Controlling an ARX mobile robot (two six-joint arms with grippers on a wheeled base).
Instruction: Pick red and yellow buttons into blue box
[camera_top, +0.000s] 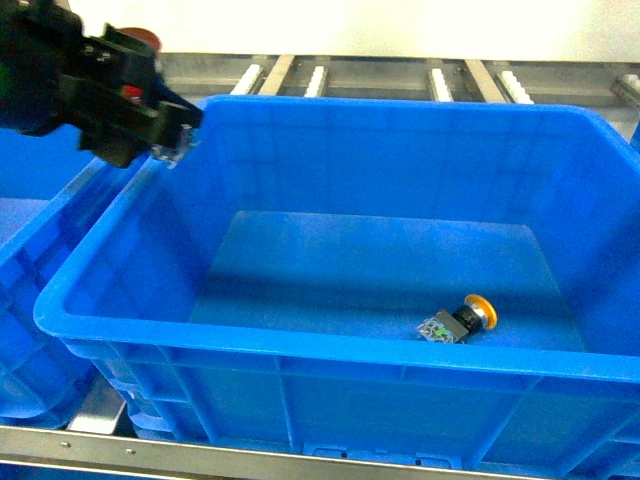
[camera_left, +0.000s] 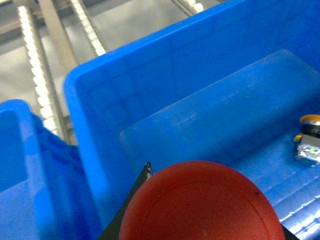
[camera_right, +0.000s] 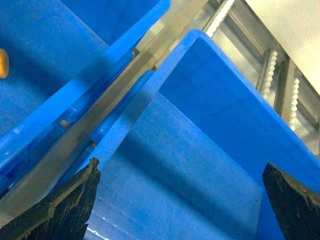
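Left gripper (camera_top: 165, 125) clamped on red button (camera_left: 200, 205), held above the far-left corner of the blue box (camera_top: 120, 330), roughly over the rim rather than well inside. Yellow button (camera_top: 462, 318) already lying on its side on the box floor, toward the near right. Right gripper (camera_right: 180, 205) spread wide and empty, hanging over a neighbouring bin (camera_right: 225, 130) to the right, well apart from the action. Likely risk: release this close to the rim, with the red button striking the edge and bouncing outward into the left bin (camera_top: 30, 260) or the gap between the two. Lesser risk: a long drop onto the hard floor, sending the button rolling into the yellow one. Roller rails (camera_top: 320, 75) behind the box, a metal frame bar (camera_top: 200, 455) along the near edge. Nothing standing between gripper and box interior; only the thick rim beneath to be cleared by a short inward move.
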